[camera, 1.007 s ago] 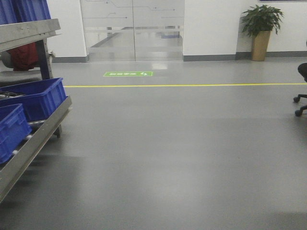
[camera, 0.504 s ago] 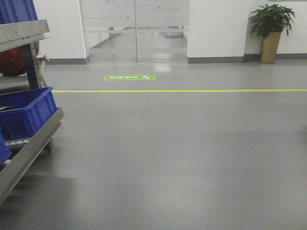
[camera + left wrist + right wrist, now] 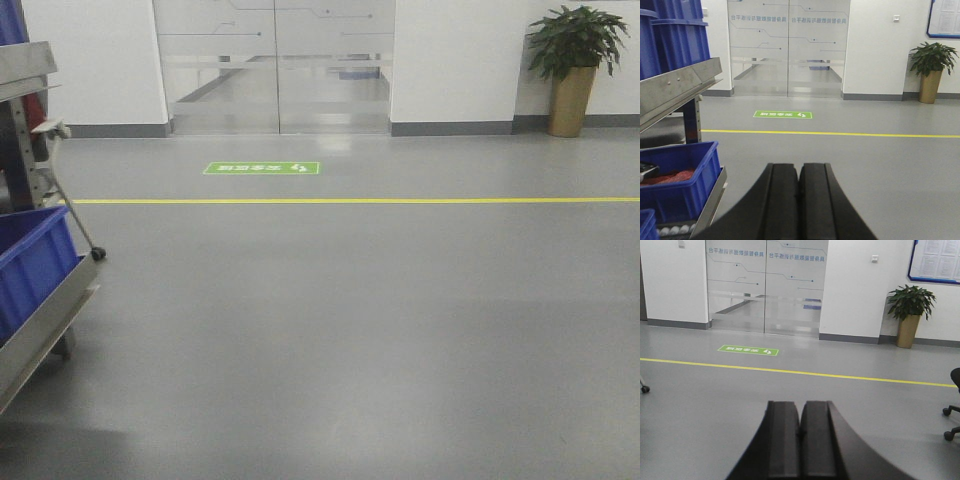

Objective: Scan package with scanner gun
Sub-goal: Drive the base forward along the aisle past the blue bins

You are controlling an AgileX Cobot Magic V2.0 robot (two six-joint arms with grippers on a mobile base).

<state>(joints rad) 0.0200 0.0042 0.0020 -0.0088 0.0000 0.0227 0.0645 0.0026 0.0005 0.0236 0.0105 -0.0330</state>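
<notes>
Left wrist: black fingers (image 3: 782,200) flush together

Your right gripper (image 3: 800,412), fingers pressed together, above a grey floor (image 3: 705,410).
Ahead of you a yellow line (image 3: 805,372) crosses the floor, with a green floor sign (image 3: 748,350) beyond it before frosted glass doors (image 3: 767,287). A potted plant (image 3: 910,310) stands by the right wall, and an office chair (image 3: 954,412) shows at the right edge.

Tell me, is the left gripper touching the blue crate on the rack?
Apart. The left wrist view shows a strip of grey floor between the shut left gripper and the blue crate, which sits off to its left.
</notes>
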